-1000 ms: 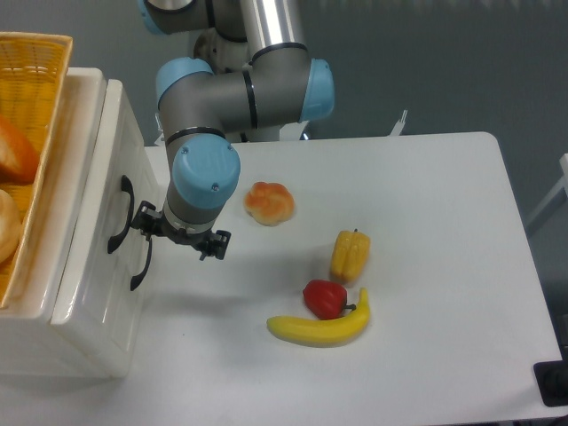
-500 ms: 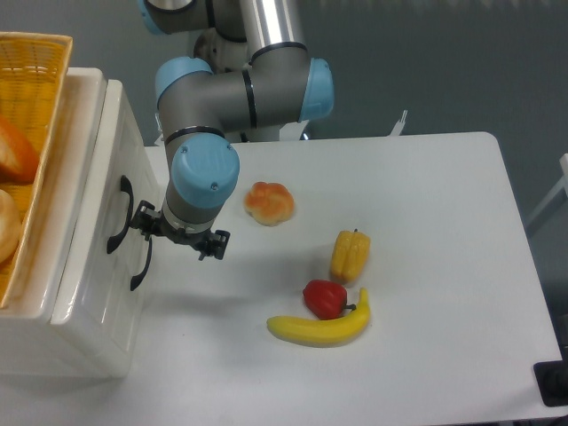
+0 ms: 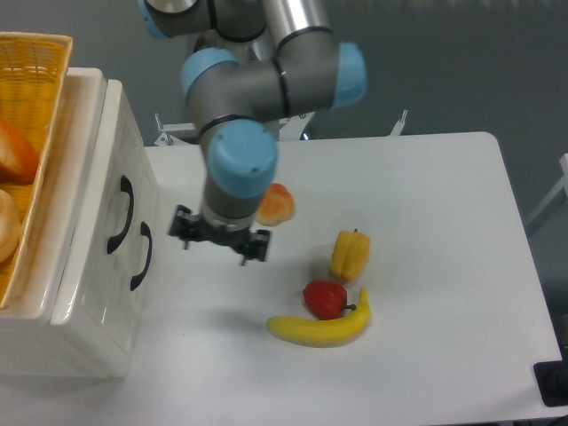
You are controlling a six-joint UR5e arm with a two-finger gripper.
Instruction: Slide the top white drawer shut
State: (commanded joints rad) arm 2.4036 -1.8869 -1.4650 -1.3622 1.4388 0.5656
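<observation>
The top white drawer [image 3: 105, 182] is at the left, its black curved handle [image 3: 122, 214] facing the table. Its front looks about flush with the lower drawer [image 3: 115, 293] beneath it. My gripper [image 3: 220, 240] hangs over the table to the right of the handles, roughly a hand's width away and touching nothing. It points slightly off straight down, and its black fingers show below the blue wrist. Black parts stick out on either side.
An orange wicker basket [image 3: 35, 67] holding bread sits on top of the cabinet. On the white table [image 3: 426, 195] lie a bread roll [image 3: 279, 205], partly behind my wrist, a yellow pepper [image 3: 350, 255], a red pepper [image 3: 325, 298] and a banana [image 3: 321, 329].
My gripper has pulled away to the right from the drawer handles, where it stood before. The arm's elbow has swung right too. The drawer front has not visibly shifted.
</observation>
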